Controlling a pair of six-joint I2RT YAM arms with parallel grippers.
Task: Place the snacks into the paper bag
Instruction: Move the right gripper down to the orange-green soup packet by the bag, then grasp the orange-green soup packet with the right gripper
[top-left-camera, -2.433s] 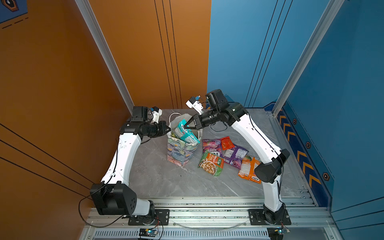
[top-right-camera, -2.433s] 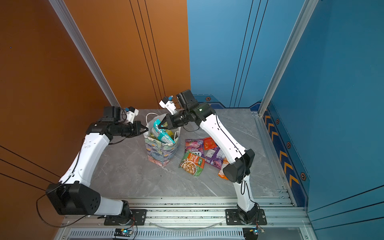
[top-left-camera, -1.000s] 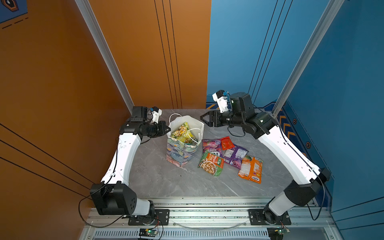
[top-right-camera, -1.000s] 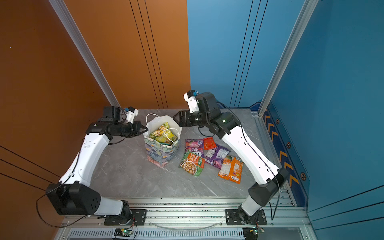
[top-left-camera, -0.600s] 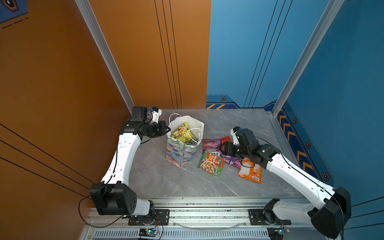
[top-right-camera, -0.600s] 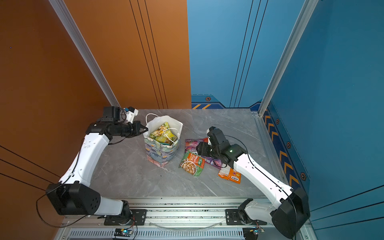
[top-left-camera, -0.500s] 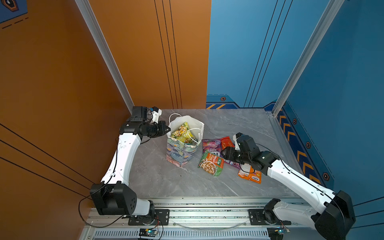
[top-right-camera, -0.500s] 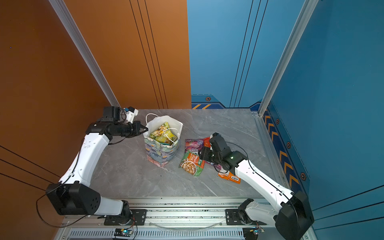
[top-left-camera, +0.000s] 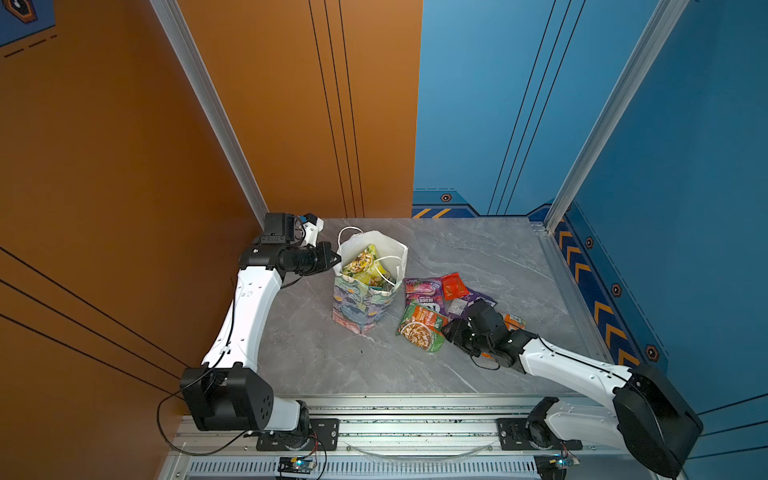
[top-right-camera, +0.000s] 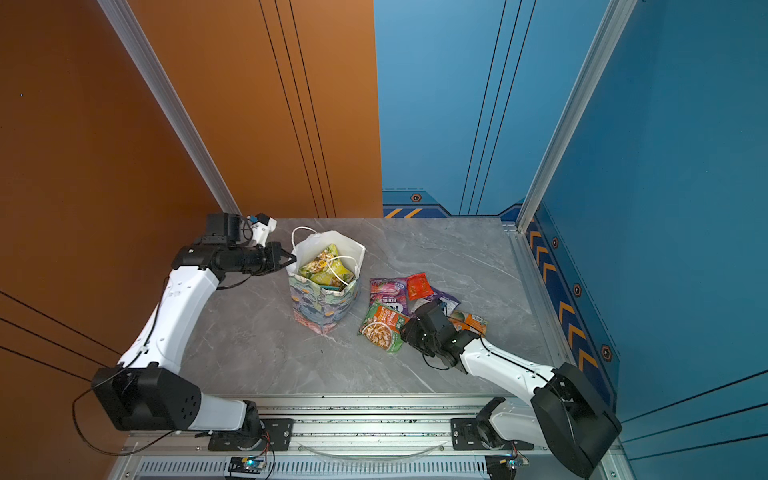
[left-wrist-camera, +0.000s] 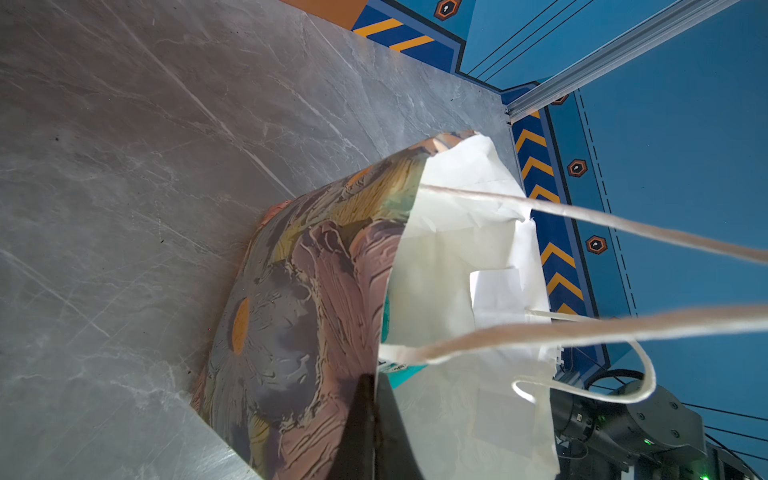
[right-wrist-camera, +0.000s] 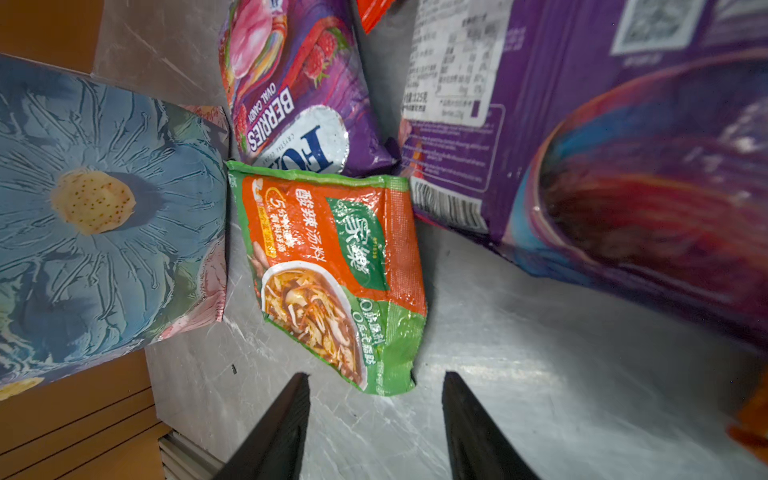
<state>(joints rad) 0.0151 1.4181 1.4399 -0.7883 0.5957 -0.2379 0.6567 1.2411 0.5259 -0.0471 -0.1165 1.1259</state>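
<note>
The flowered paper bag (top-left-camera: 361, 307) (top-right-camera: 322, 305) stands upright on the grey table, with yellow and green snacks (top-left-camera: 365, 266) inside. My left gripper (left-wrist-camera: 370, 399) (top-left-camera: 334, 259) is shut on the bag's rim. To the bag's right lie more snacks: a green-orange packet (right-wrist-camera: 332, 266) (top-left-camera: 422, 328), a purple FOX'S packet (right-wrist-camera: 291, 95), a red packet (top-left-camera: 453, 286), a large purple packet (right-wrist-camera: 602, 145) and an orange packet (top-left-camera: 515, 322). My right gripper (right-wrist-camera: 374, 376) (top-right-camera: 405, 328) sits low over the table, open, its fingertips either side of the green-orange packet's near corner without touching it.
The bag's white cord handles (left-wrist-camera: 582, 332) hang loose across the left wrist view. The right arm (top-left-camera: 561, 365) lies low along the table's front right. A metal rail (top-left-camera: 395, 411) runs along the front edge, and the blue wall (top-left-camera: 602, 311) borders the right side.
My right arm has swung from above the bag down to the table beside the packets, and its jaws have widened. The left gripper has kept hold of the bag's rim.
</note>
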